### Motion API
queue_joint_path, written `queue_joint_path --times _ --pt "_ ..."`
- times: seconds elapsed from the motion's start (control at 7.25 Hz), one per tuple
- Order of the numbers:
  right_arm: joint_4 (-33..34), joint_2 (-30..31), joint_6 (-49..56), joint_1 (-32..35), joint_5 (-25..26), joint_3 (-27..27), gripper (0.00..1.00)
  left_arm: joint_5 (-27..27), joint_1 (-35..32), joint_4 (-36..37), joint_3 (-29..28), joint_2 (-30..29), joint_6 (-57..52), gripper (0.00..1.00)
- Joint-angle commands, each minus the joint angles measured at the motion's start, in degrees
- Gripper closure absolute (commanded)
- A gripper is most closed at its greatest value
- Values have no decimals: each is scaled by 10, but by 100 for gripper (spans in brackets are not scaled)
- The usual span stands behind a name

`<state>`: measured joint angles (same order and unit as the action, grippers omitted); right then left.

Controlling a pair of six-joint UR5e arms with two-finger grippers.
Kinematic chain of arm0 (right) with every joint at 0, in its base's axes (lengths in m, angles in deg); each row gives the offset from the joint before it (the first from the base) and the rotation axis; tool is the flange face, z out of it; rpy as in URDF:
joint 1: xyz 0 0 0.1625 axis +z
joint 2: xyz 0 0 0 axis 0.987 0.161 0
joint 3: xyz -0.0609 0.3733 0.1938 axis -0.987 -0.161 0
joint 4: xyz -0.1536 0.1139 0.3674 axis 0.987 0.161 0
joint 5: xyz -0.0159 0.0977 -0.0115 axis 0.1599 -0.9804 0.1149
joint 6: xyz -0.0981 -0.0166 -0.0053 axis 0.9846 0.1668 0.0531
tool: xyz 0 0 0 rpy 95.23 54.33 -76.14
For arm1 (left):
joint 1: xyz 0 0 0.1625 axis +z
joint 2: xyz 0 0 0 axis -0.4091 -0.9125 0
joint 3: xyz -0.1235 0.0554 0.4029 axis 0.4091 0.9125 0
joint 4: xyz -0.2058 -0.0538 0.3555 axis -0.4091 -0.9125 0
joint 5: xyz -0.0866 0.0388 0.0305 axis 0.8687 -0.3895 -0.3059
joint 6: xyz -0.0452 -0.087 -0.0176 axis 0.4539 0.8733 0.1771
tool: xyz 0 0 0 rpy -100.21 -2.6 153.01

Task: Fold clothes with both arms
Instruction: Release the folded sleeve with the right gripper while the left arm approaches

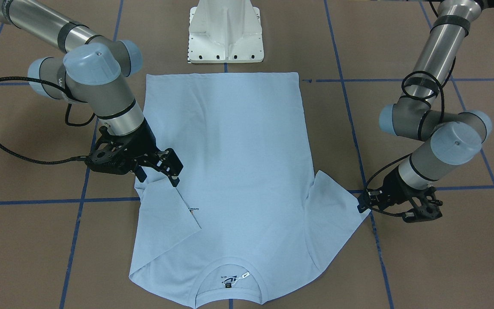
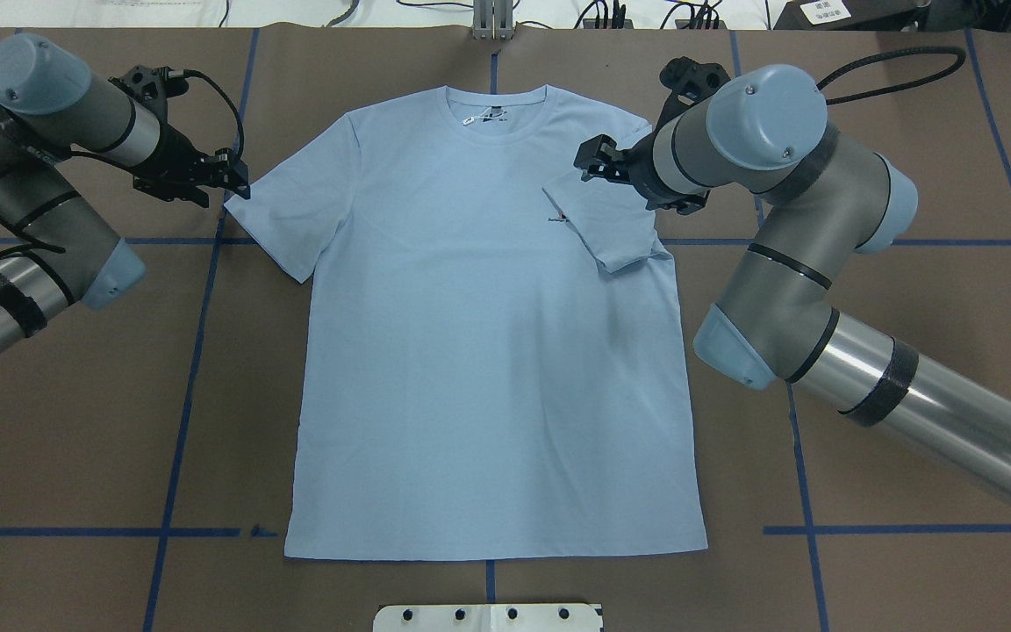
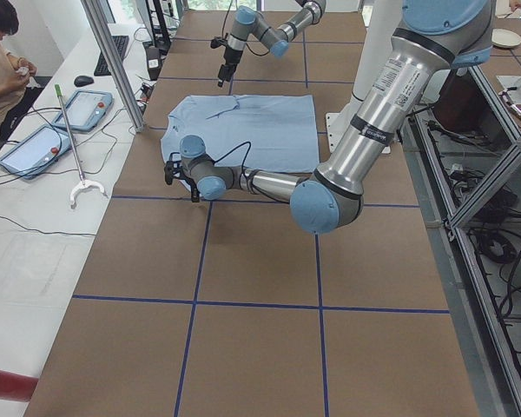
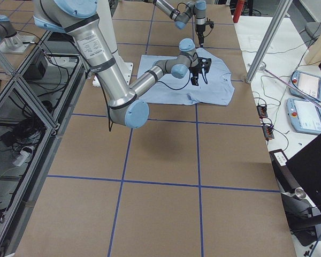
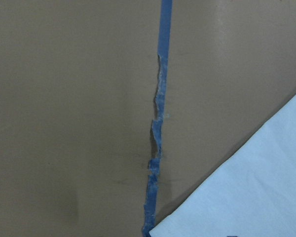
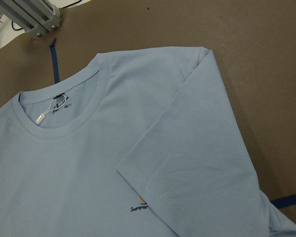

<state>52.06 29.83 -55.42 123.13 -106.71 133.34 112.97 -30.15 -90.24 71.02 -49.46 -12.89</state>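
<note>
The light blue T-shirt (image 1: 238,128) (image 2: 488,369) lies flat on the brown table, collar away from the robot. Its sleeve on the robot's right (image 2: 606,224) (image 6: 187,148) is folded inward and partly covers the small chest print (image 6: 140,205). My right gripper (image 1: 159,177) (image 2: 595,161) hovers open over that fold, holding nothing. My left gripper (image 1: 363,201) (image 2: 238,175) is low at the tip of the other sleeve (image 2: 282,215), which lies spread flat; its fingers look apart. The left wrist view shows only that sleeve's corner (image 5: 256,197). The neck label (image 6: 54,106) shows inside the collar.
The white pedestal base (image 1: 225,34) stands just behind the shirt's hem. Blue tape lines (image 5: 158,123) cross the table. In the side views a person (image 3: 0,61) sits by tablets (image 3: 82,109), and aluminium posts (image 3: 113,61) stand at the far table edge.
</note>
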Motion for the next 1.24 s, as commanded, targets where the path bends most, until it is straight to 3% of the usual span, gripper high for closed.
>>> queue_joint_path --times 0.0,0.28,0.83,0.97,1.1 --pt "0 2 1 -1 13 0 0 -20 8 0 -6 -6 1 40" --pt "0 3 0 -1 13 3 0 -20 8 1 -7 -4 0 57" --pt "0 9 0 -2 13 9 0 -20 9 0 -10 -5 0 59" --pt "0 9 0 -1 13 13 0 -20 9 0 -10 -6 1 75" --pt "0 9 0 -1 13 14 0 -20 9 0 -9 -7 1 100"
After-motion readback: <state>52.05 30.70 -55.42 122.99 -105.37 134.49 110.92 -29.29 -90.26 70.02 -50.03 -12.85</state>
